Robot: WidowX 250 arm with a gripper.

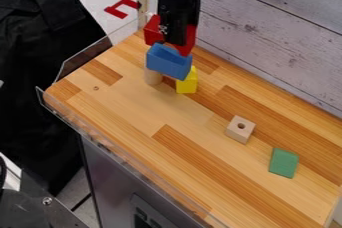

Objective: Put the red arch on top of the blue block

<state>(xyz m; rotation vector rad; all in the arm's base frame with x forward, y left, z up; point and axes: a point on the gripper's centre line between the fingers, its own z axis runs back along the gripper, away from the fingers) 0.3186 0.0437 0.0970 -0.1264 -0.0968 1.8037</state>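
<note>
Smooth wooden tabletop (pixel 133 104), rough boards (pixel 267 37).

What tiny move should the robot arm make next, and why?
Probably ease the gripper down slightly to seat the red arch: it's at the gripper, by the top of the blue block, though whether arch and block touch is unclear.

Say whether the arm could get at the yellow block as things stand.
Probably not cleanly: from this view the blue block overlaps the upper part of the yellow block, and the end effector is at the red arch, close to the blue one.
</note>
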